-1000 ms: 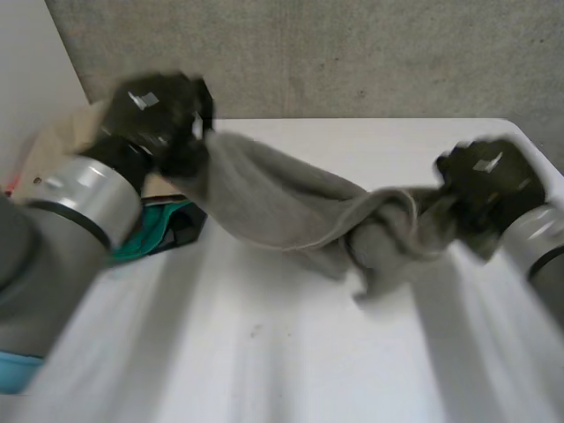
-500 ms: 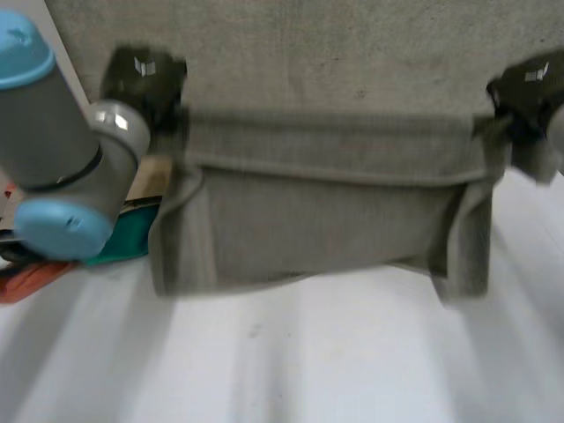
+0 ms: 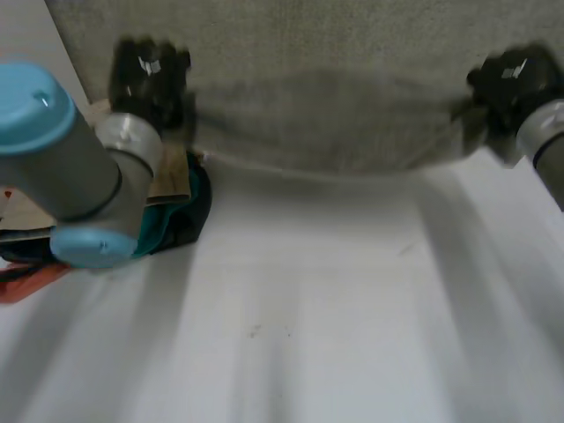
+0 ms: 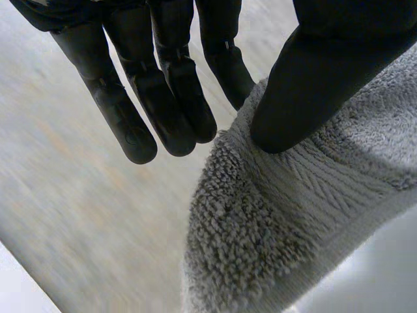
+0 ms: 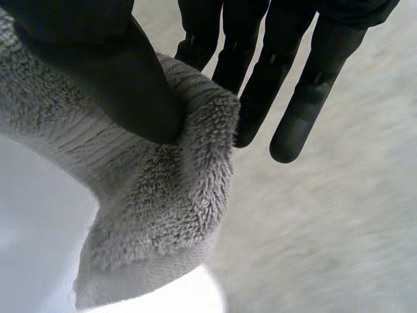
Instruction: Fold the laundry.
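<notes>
Above the white table (image 3: pixel 308 335), left hand (image 3: pixel 150 75) and right hand (image 3: pixel 507 79) pinch the grey terry towel's (image 3: pixel 326 123) 2 corners; lower it with even tension

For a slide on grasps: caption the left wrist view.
Left hand pinches a corner of the grey towel between thumb and straight fingers.

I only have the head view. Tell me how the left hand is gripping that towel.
Observer: In the left wrist view, the left hand pinches the grey towel between its thumb and straight fingers.
Operator: Now report the right hand.
Observer: In the right wrist view, the right hand pinches the towel likewise, with the thumb on one face and straight fingers behind the other.
</notes>
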You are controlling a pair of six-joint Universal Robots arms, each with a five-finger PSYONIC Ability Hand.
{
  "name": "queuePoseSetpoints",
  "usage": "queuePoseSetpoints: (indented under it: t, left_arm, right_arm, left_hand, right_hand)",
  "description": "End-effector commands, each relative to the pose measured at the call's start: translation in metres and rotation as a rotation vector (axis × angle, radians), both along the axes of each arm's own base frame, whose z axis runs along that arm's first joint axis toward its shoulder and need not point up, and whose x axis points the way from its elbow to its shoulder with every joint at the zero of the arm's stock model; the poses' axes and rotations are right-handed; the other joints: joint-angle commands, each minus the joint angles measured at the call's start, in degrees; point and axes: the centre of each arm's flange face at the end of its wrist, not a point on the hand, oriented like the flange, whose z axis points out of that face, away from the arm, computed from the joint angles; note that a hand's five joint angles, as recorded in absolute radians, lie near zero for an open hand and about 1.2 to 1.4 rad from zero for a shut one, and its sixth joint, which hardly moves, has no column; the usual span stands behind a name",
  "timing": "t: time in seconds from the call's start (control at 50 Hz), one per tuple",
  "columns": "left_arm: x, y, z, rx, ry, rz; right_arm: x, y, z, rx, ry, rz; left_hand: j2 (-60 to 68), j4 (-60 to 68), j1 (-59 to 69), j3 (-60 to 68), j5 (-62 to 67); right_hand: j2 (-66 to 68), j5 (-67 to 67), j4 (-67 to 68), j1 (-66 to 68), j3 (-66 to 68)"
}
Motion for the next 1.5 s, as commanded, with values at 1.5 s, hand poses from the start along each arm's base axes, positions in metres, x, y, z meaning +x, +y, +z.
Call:
queuePoseSetpoints:
  t: [1.5]
  left_arm:
    - [0.049,0.007,-0.167,0.421,-0.368,-0.206]
  right_arm:
    - [-0.049,0.001,-0.179,0.407,0.276,0.283]
  left_hand:
    - [-31.12,-31.25,-29.25,-30.88,-27.14]
  right_hand:
    - [-31.19,-31.51,-32.7,-27.07,-32.23]
